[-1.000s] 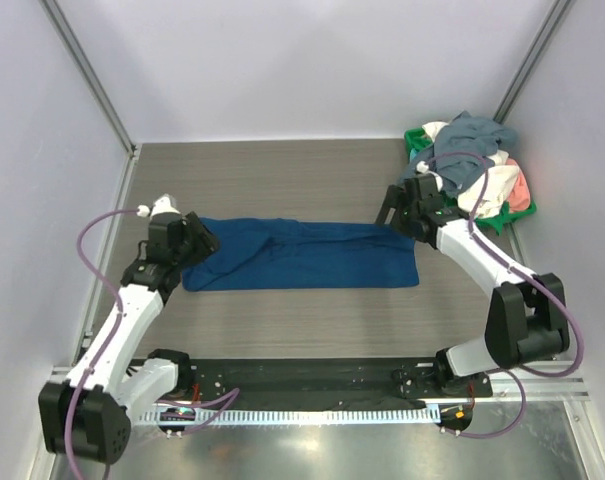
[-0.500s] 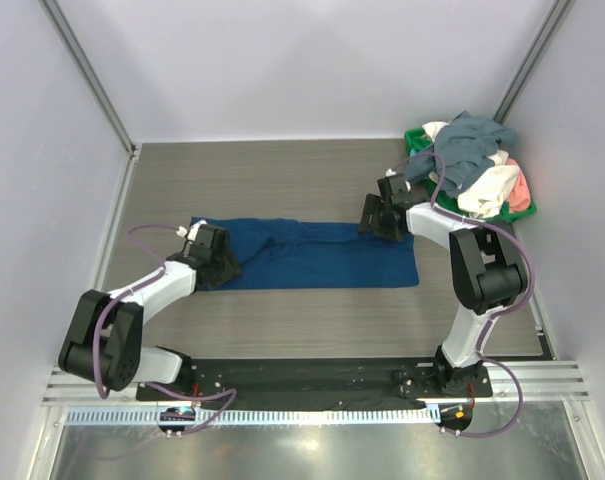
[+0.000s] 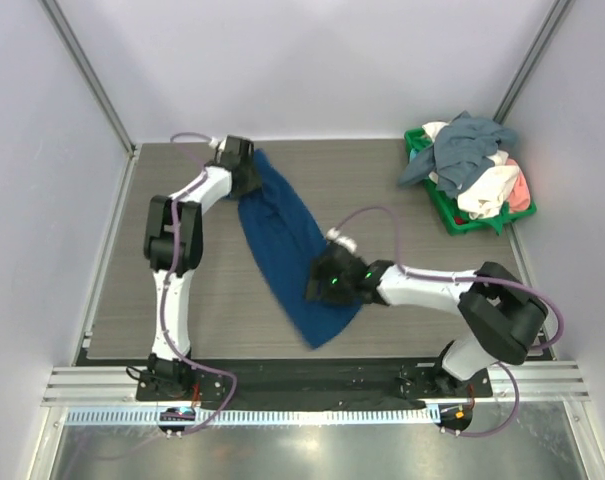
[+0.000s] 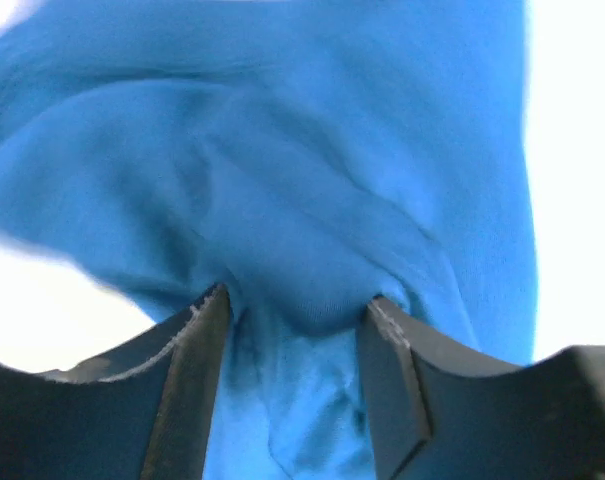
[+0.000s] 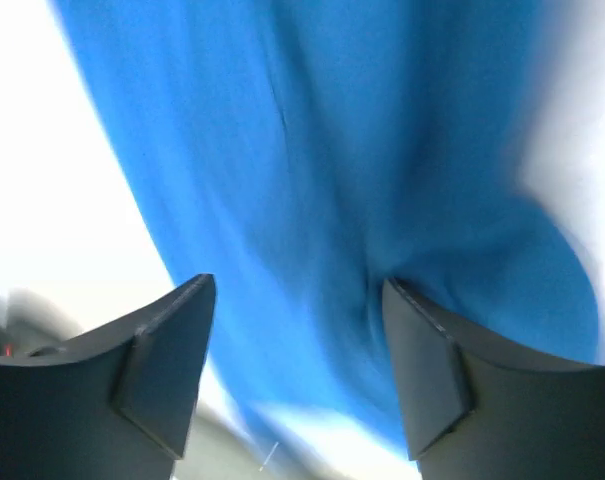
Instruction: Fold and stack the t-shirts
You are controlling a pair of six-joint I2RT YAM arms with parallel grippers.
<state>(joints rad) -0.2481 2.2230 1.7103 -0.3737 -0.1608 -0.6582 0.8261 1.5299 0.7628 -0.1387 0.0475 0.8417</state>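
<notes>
A dark navy-blue t-shirt (image 3: 282, 225), folded into a long strip, runs slantwise from the far left toward the near middle of the table. My left gripper (image 3: 250, 175) is at its far end. In the left wrist view blue cloth (image 4: 302, 180) bunches between the jaws of the left gripper (image 4: 297, 305), which is opening. My right gripper (image 3: 322, 283) sits on the strip's near part. Its view, blurred, shows the right gripper (image 5: 297, 285) with cloth (image 5: 362, 150) filling the jaws and puckering at one finger. The other t-shirts (image 3: 472, 160), grey-blue, white and salmon-pink, lie heaped in a basket.
The green plastic basket (image 3: 415, 140) stands at the far right corner against the side wall. Grey walls close in the table on three sides. A metal rail (image 3: 312, 380) and both arm bases line the near edge.
The navy t-shirt lay left to right across the table; now it is swung slantwise. The left gripper carried its end to the far left, and the right gripper came in toward the near middle.
</notes>
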